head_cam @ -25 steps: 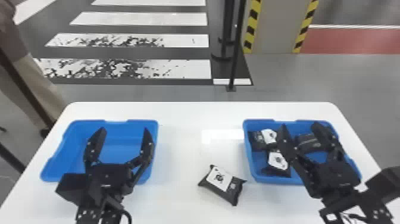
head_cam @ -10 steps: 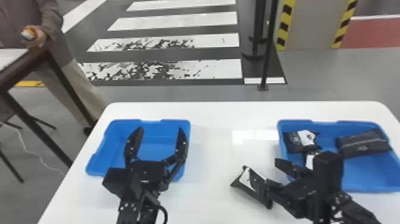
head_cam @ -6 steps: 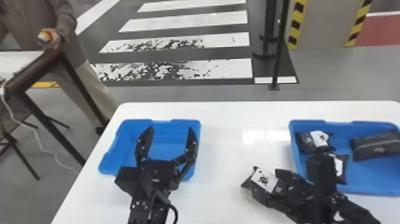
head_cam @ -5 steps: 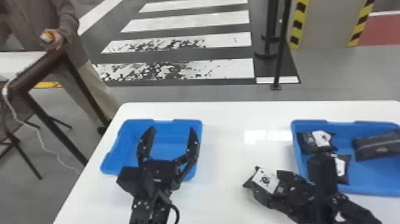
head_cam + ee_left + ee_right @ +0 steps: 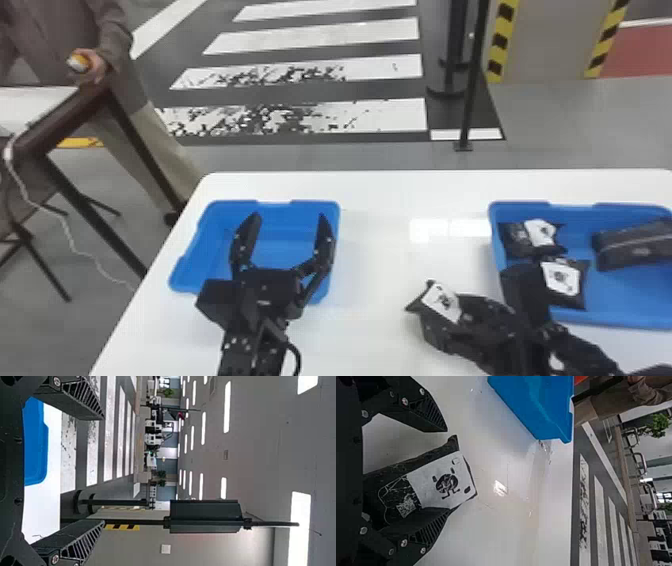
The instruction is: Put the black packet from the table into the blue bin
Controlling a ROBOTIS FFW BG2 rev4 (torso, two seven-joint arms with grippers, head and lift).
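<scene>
Black packet (image 5: pixel 441 482) is at the white table (image 5: pixel 380 290), skewed between the spread fingers of right gripper (image 5: pixel 447 471); off-centre closing could shove it; left gripper (image 5: pixel 290 215) gapes by left blue bin (image 5: pixel 315 203).

In the head view, the left arm (image 5: pixel 254 350) enters at 7 o'clock, its left gripper (image 5: pixel 289 216) pointing to 12 with both fingers spread wide. The right arm (image 5: pixel 580 345) enters near 4 o'clock, low, its right gripper (image 5: pixel 444 315) pointing toward 10; in its wrist view the fingers stand apart.
</scene>
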